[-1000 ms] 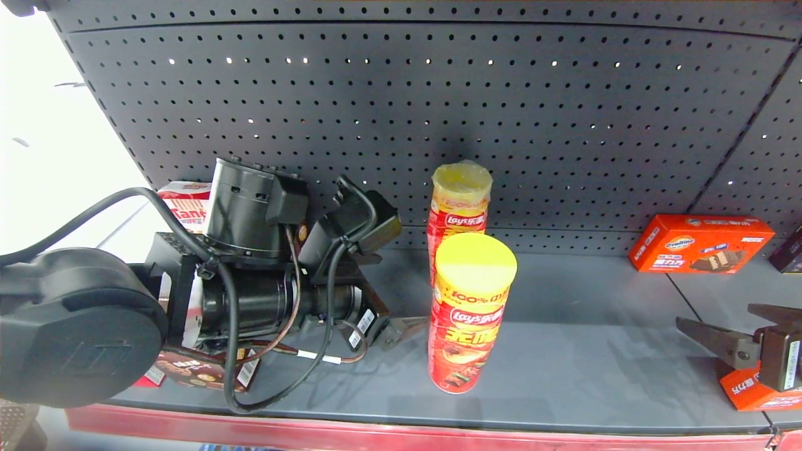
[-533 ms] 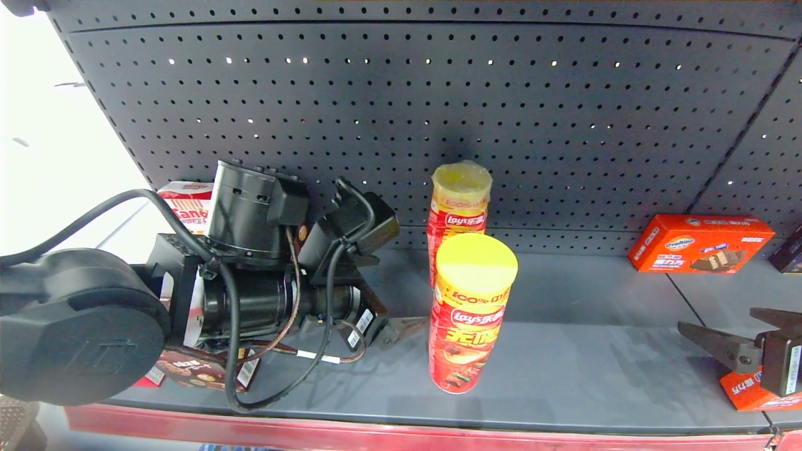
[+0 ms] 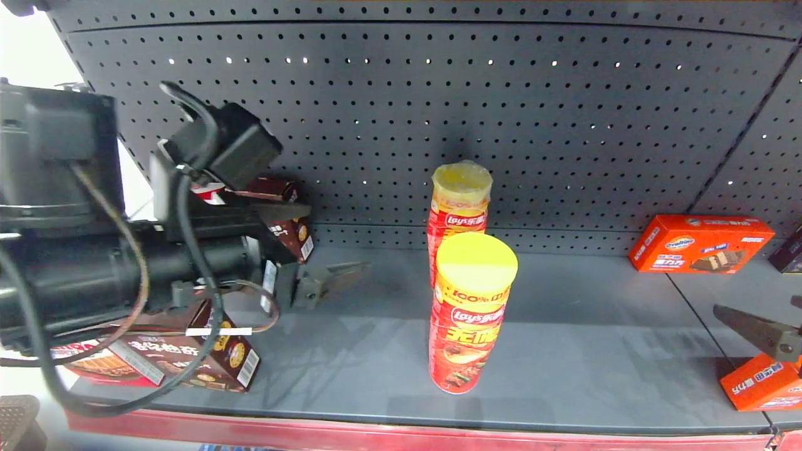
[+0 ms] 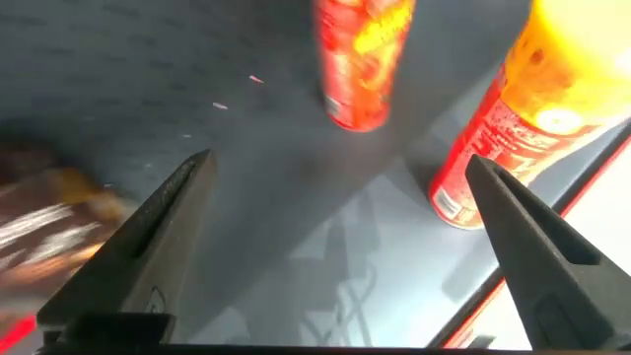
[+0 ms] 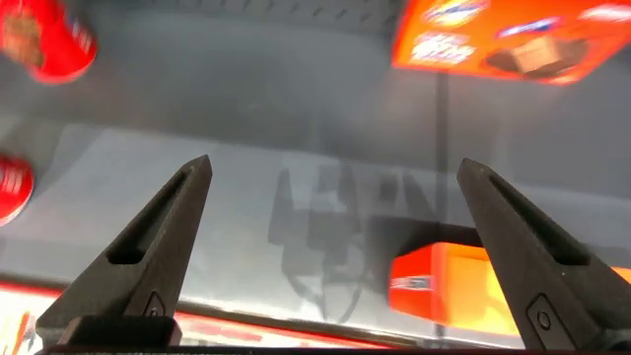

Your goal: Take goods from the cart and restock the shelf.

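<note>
Two red chip cans with yellow lids stand mid-shelf, the front can (image 3: 473,313) before the back can (image 3: 459,200). My left gripper (image 3: 332,250) hovers open and empty to their left, above the grey shelf (image 3: 595,363). In the left wrist view it (image 4: 337,163) faces both cans (image 4: 360,59) (image 4: 532,108) from a distance. My right gripper (image 3: 752,305) is at the far right edge, open with nothing held, above an orange box (image 3: 761,382). In the right wrist view it (image 5: 335,166) is over bare shelf.
Brown snack boxes lie at the shelf's front left (image 3: 213,357) and another stands behind the left arm (image 3: 285,213). An orange box (image 3: 702,243) sits at the back right. A perforated panel (image 3: 438,94) backs the shelf. A red lip (image 3: 376,432) runs along its front edge.
My left arm has drawn back to the left and risen, away from the cans, uncovering the brown boxes. The right gripper has slid slightly toward the right edge.
</note>
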